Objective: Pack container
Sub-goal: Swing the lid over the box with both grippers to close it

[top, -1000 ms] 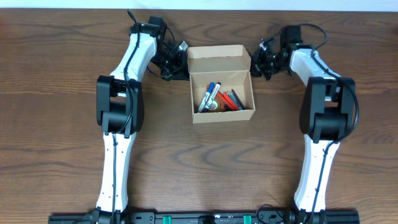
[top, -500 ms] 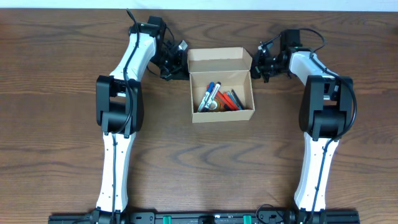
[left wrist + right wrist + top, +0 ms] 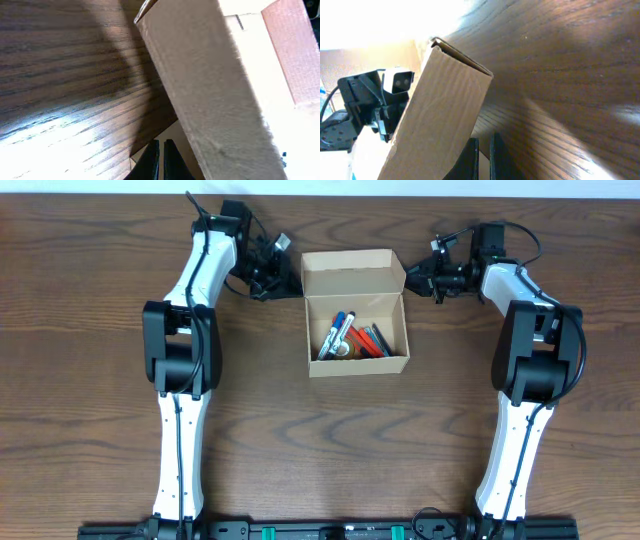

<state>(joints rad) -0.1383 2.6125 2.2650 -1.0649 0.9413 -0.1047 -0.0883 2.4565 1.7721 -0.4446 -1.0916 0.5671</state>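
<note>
**Left side.** The left arm [image 3: 190, 290] reaches across the wooden table [image 3: 100, 380] toward the far edge. The left pincer [image 3: 284, 275] lies low over the tabletop with its fingers [image 3: 151, 159] pressed together and nothing between them. The container [image 3: 358, 330] is immediately to the right of this pincer's tip. In the left wrist view, the container's tan cardboard wall rises directly ahead of the closed fingers and slightly to their right. Contact between tip and cardboard cannot be confirmed.

**Centre.** The container sits between the two pincers, upright on the table, with its opening facing up. Its lid flap [image 3: 352, 272] is hinged back on the far side, level with both pincer tips. Several markers [image 3: 352, 338] lie inside on the container floor, among them one with a blue cap and one red. They are nearer the arm bases than either pincer.

**Right side.** The right pincer [image 3: 414, 276] is immediately to the right of the lid flap and points left toward it. Its fingers [image 3: 471, 155] are drawn together to a thin slit and grip nothing that can be made out. In the right wrist view, the corrugated cardboard edge stands ahead of the fingers and to their left. Contact cannot be confirmed here either. The right arm [image 3: 530, 330] runs back from this pincer toward the near edge of the table.
</note>
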